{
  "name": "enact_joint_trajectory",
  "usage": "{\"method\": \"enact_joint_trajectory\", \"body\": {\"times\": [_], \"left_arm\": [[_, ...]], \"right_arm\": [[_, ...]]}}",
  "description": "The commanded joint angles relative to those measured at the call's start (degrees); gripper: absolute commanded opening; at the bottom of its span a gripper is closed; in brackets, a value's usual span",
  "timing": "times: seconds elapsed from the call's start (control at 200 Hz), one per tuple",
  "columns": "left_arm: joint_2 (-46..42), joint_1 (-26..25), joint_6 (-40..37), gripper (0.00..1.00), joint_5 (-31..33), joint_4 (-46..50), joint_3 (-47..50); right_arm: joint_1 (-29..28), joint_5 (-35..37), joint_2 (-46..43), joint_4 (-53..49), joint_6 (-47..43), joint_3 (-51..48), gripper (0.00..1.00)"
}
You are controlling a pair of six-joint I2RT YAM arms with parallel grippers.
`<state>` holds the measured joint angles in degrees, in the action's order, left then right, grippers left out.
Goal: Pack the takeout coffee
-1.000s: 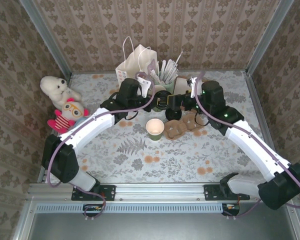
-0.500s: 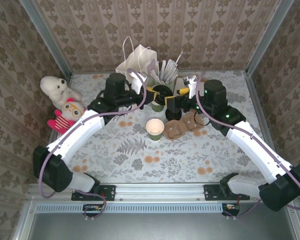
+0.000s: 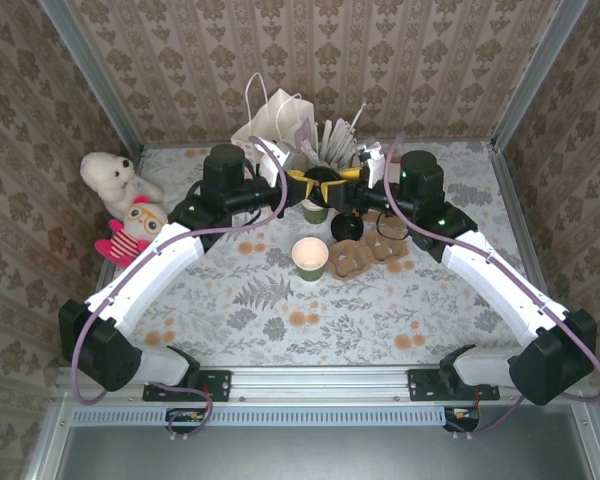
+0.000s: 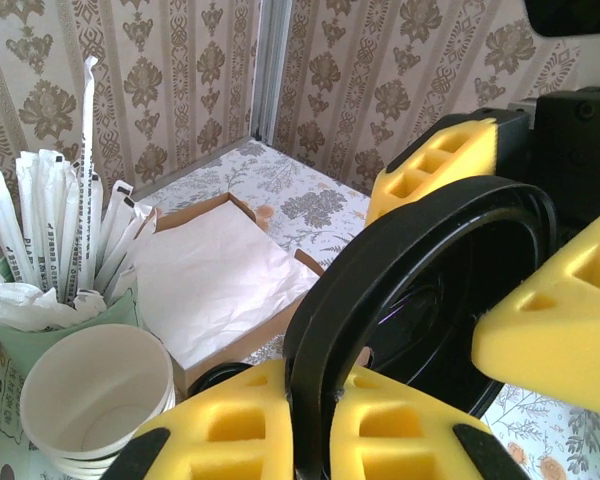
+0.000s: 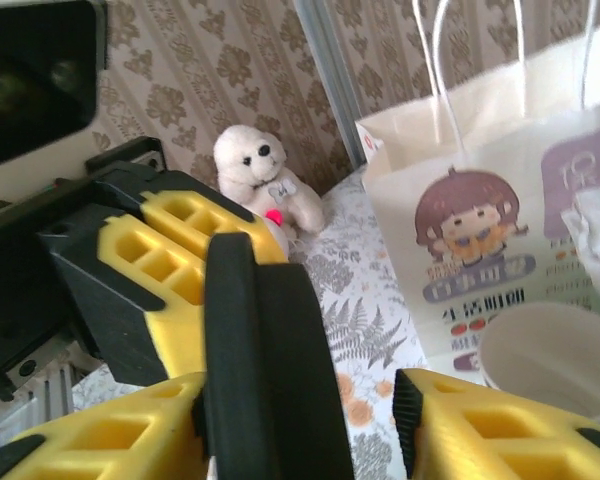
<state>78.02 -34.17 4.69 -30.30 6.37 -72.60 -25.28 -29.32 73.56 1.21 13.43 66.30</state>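
Top view looks down from behind the bases over the whole counter (image 3: 380,310). Both wrist views face each other, close on the lid (image 4: 420,300).

Left arm: shoulder and elbow swing out left and back. Left gripper (image 3: 308,184) turns at the wrist, holding the round black plastic lid (image 3: 326,183) on edge, and uncovers the small green paper cup (image 3: 316,212) below.
Right gripper (image 3: 346,186): shifts in to the lid; jaws narrow from wide open and now flank its rim.
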Motion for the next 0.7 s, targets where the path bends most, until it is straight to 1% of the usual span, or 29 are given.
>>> {"method": "enact_joint_trajectory", "body": {"times": [0.0, 0.045, 0.1, 0.225, 0.32, 0.475, 0.7], "left_arm": [[-1.5, 0.4, -0.5, 0.0, -1.7, -1.9, -2.0], [-1.5, 0.4, -0.2, 0.0, -1.8, -2.1, -2.0], [-1.6, 0.4, -0.2, 0.0, -1.5, -2.4, -1.9], [-2.1, 0.4, 0.3, 0.0, -0.6, -3.2, -1.3], [-2.3, 0.4, 0.5, 0.0, -0.5, -3.6, -0.8], [-2.7, 0.5, 0.2, 0.0, -0.2, -3.2, -0.5], [-3.3, 0.5, 0.1, 0.0, -0.6, -3.2, 0.2]], "right_arm": [[0.1, -3.0, 0.6, 3.0, -1.5, 1.1, 0.44], [0.1, -3.2, 0.8, 2.5, -1.9, 1.6, 0.41], [0.1, -3.7, 0.9, 1.7, -2.4, 2.1, 0.41], [0.1, -3.5, 1.0, -0.2, -3.5, 2.7, 0.46], [0.0, -3.3, 1.0, -2.5, -4.3, 3.3, 0.46], [0.0, -4.1, 1.1, -2.9, -4.1, 3.7, 0.4], [0.1, -4.6, 0.1, -1.7, -4.3, 2.9, 0.26]]}}
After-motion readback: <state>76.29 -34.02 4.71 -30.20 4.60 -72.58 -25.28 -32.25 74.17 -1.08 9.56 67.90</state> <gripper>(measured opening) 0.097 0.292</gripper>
